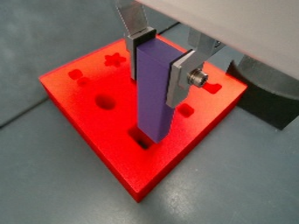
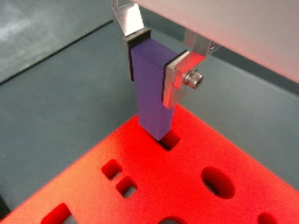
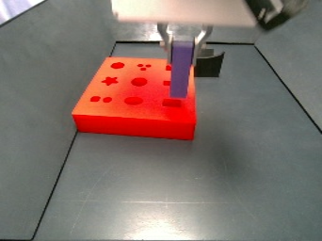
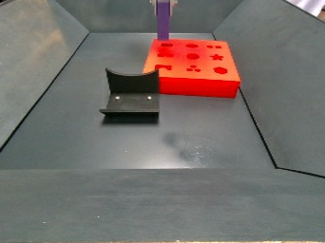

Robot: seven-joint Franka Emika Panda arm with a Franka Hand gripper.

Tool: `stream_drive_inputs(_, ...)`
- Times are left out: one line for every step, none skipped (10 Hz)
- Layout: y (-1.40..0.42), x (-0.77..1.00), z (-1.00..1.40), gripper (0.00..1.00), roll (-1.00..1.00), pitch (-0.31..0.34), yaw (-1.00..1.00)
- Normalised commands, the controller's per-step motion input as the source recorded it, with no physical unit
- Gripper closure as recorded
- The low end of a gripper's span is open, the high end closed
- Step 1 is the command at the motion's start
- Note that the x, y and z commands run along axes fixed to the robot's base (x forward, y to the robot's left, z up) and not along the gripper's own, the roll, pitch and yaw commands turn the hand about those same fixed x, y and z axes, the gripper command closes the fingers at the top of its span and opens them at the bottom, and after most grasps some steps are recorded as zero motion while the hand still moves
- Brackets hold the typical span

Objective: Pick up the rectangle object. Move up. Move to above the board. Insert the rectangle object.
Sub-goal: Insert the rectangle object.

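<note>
My gripper (image 1: pixel 159 66) is shut on the purple rectangle object (image 1: pixel 152 96), holding it upright by its upper part between the silver fingers (image 1: pixel 179 80). The object's lower end hovers just above a small rectangular cutout near one corner of the red board (image 1: pixel 82 98). The same hold shows in the wrist view with the gripper (image 2: pixel 156 61), object (image 2: pixel 152 101) and board (image 2: pixel 152 188). In a side view the gripper (image 3: pixel 184 40) holds the object (image 3: pixel 180 75) over the board's (image 3: pixel 107 120) right front corner. The object (image 4: pixel 164 19) hovers at the board's (image 4: pixel 191 85) far left corner.
The dark fixture (image 4: pixel 129 97) stands on the grey floor left of the board, and it also shows behind the board (image 3: pixel 209 62). Sloped bin walls (image 4: pixel 45 76) surround the floor. The board's top has star, round and square cutouts (image 3: pixel 111 82).
</note>
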Motion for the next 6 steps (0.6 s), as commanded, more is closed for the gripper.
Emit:
stream_drive_inputs(-0.01,-0.02,-0.38,1.0,0.2,-0.08,0.0)
stream_drive_inputs(-0.03,-0.02,-0.29,1.0,0.09,-0.074,0.0)
stream_drive_inputs(-0.07,-0.06,-0.21,1.0,0.03,-0.076,0.0)
stream_drive_inputs(-0.12,-0.05,-0.18,1.0,0.05,-0.066,0.0)
stream_drive_inputs(-0.14,-0.11,-0.45,1.0,0.07,-0.083,0.0)
stream_drive_inputs(-0.09,-0.19,-0.73,1.0,0.11,-0.099,0.0)
